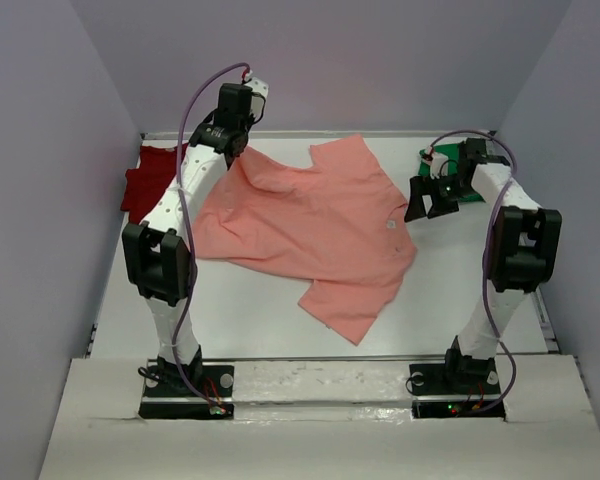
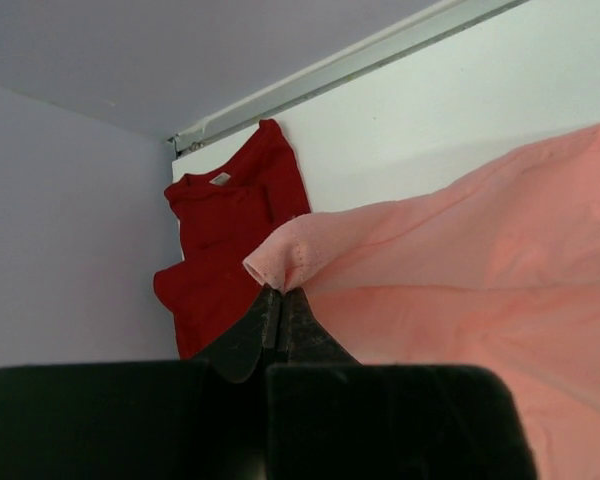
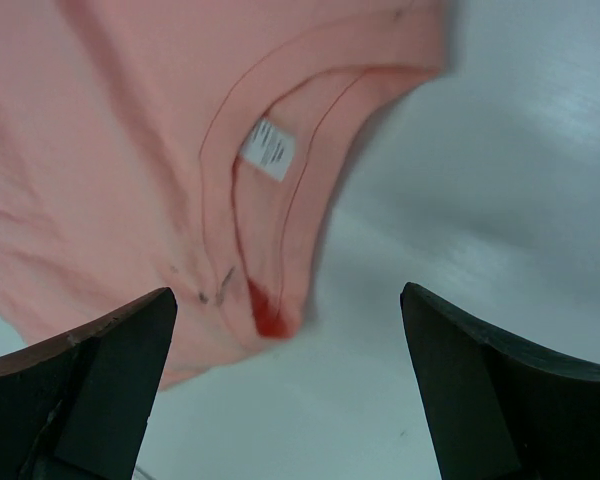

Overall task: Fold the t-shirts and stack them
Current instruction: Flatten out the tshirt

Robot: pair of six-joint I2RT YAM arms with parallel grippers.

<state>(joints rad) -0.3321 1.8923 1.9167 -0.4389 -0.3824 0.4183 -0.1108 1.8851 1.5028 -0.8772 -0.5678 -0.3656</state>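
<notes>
While the left gripper [image 2: 280,312] pinches shut on a raised edge of the pink shirt [image 1: 310,225], the shirt lies mid-table, long axis L-R, collar [image 3: 215,170] twd the right side. Right gripper [image 3: 285,292] hangs wide open over the collar, holding nothing. Red shirt [image 1: 150,178] in far-left corner.

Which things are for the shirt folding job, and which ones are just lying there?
For the job: pink shirt, left gripper pinching the pink shirt, right gripper open.
Just there: red shirt, green shirt, white table, purple cables, walls.
</notes>
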